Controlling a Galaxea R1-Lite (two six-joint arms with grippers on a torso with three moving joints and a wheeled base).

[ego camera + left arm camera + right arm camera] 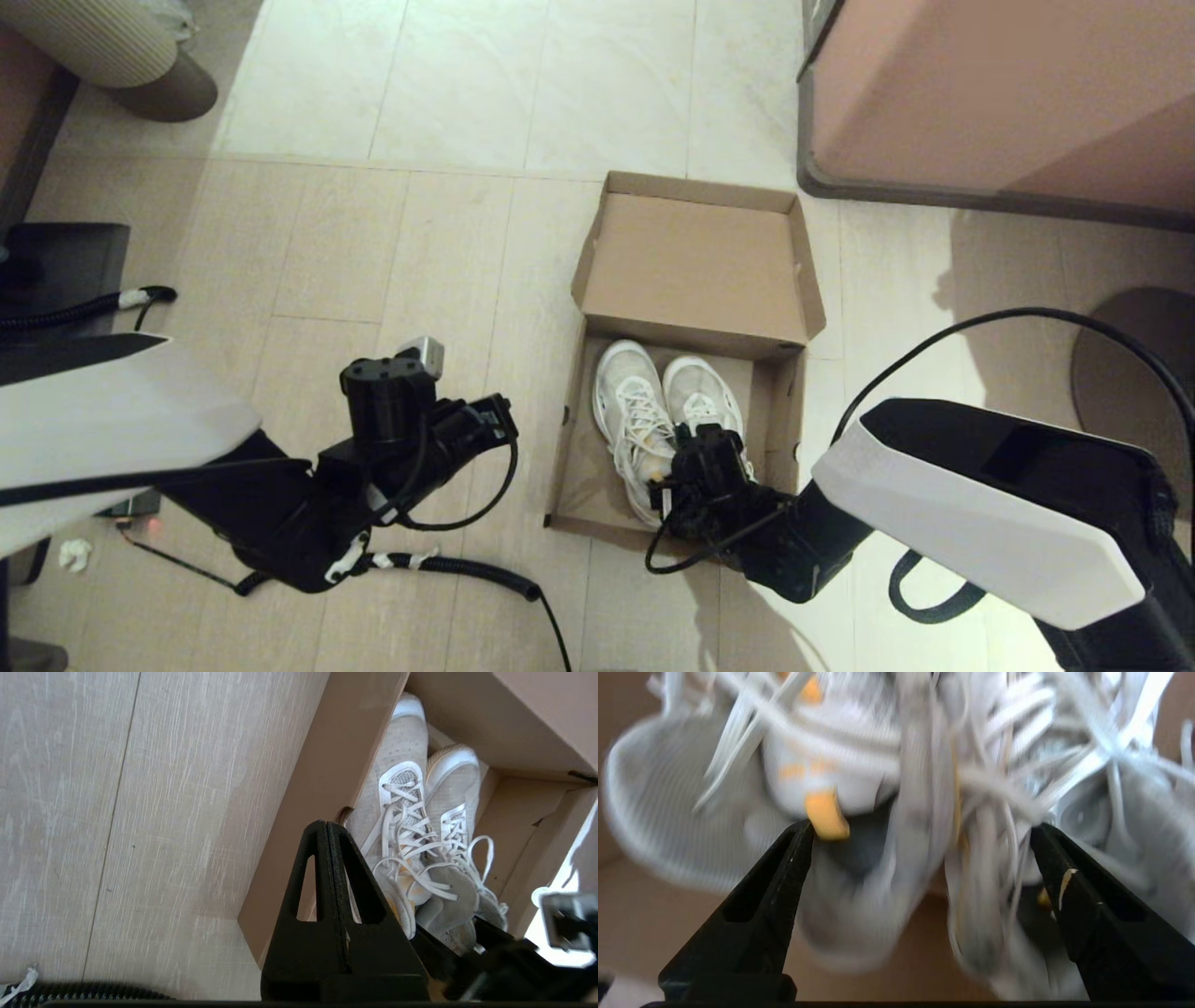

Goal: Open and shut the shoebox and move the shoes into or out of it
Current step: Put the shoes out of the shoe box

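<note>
The right hand [702, 446] is lowered into the shoebox [579, 467], at the heel end of the shoes [667, 411]. In the right wrist view its fingers [784, 868] are spread wide, one on each side of the inner collars of the pair, with laces and an orange tab between them — whether the pads already press on the fabric cannot be told, since the picture is smeared. No closed grip is seen.

The left hand [327, 830] is held above the floor [373, 233], just beside the box's left wall, with its two fingers pressed flat together and nothing between them. In the head view the left arm is seen bent low at the robot's left, its cable trailing over the tiles.

The shoes are laid side by side inside the shoebox, toes pointed toward the hinged lid [695, 266] and heels toward the robot, roughly midway across the box's width. The lid is flipped fully open and leans back from the far edge, its plain inner face shown.

The shoebox is set on the pale tiled floor. Beyond it, at the far right, the corner of a pinkish-brown cabinet [1008, 93] is seen, right next to the box's open lid.
</note>
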